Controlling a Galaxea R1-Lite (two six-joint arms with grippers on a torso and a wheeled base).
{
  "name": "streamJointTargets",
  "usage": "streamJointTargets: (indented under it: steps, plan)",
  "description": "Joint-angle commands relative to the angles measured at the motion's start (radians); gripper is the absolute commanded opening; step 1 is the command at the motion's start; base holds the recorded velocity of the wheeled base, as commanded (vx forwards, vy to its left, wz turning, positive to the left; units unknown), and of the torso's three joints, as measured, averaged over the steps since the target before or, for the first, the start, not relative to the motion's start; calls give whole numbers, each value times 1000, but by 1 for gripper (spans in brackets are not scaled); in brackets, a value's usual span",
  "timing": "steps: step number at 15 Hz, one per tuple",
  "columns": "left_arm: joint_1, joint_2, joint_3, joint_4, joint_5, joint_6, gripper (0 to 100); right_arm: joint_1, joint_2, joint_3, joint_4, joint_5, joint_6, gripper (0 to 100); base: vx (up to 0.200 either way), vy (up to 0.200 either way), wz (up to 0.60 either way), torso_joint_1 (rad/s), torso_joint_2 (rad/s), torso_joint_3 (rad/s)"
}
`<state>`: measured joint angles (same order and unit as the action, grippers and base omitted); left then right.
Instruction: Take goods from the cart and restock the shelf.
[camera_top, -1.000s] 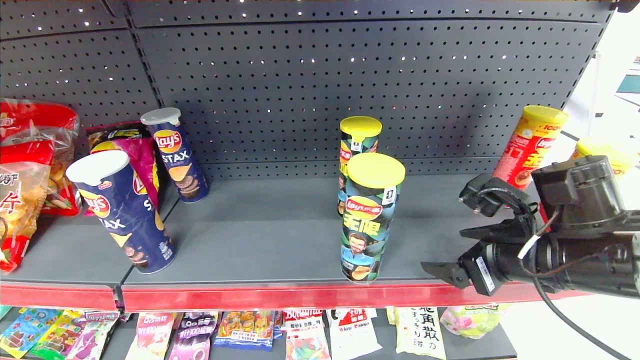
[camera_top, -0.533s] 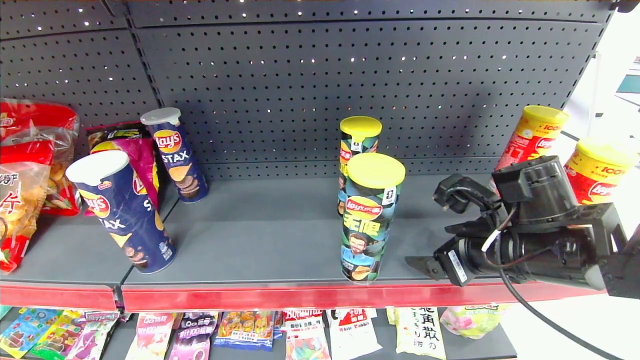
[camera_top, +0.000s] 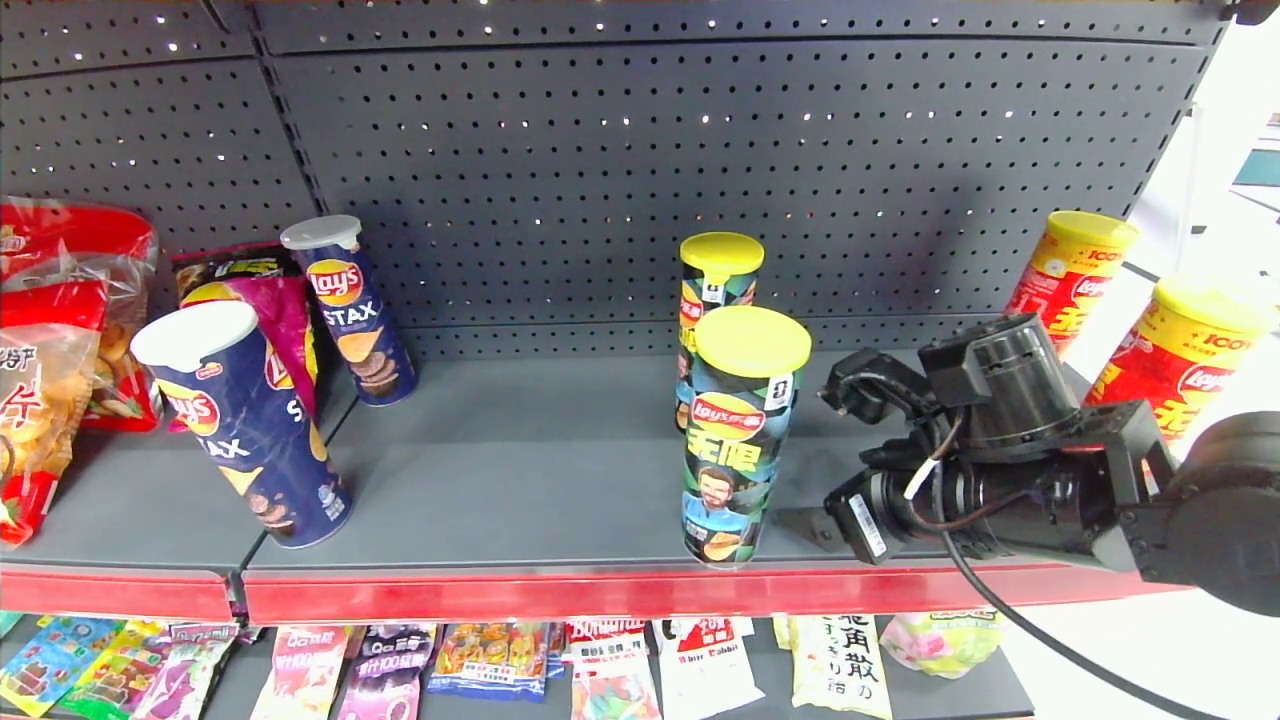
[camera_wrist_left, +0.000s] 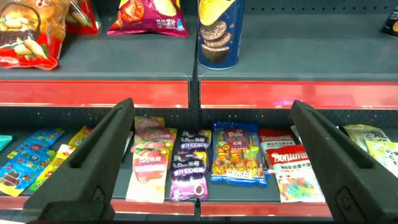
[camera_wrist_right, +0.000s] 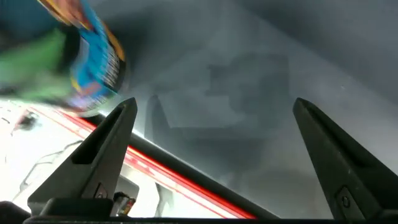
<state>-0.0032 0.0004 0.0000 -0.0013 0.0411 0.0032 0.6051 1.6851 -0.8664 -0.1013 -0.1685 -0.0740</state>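
Both claws are open wide and hold nothing. The right claw (camera_top: 826, 488) hangs over the gray shelf (camera_top: 520, 470), just beside a green chip can (camera_top: 738, 440) with a yellow lid. A red can (camera_top: 1066, 275) stands farther back. The left claw (camera_wrist_left: 211, 111) faces candy bags (camera_wrist_left: 236, 155) on the shelf below.

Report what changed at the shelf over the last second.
The right pincer, open and empty, slid toward the robot's left along the front of the shelf and now sits close beside the front green can. As the arm shifted, the nearer red can came into fuller view. Nothing was grasped or released. The blue cans, the snack bags and both named cans stayed put.
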Motion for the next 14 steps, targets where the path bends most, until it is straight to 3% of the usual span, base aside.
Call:
streamJointTargets:
  steps: [1, 14]
  plan:
    - [0, 0, 0, 0, 0, 0, 100, 16, 19, -8, 0, -2, 0, 100, 0, 0, 0, 0, 0, 0]
    - [0, 0, 0, 0, 0, 0, 100, 59, 56, -51, -2, -2, 2, 100, 0, 0, 0, 0, 0, 0]
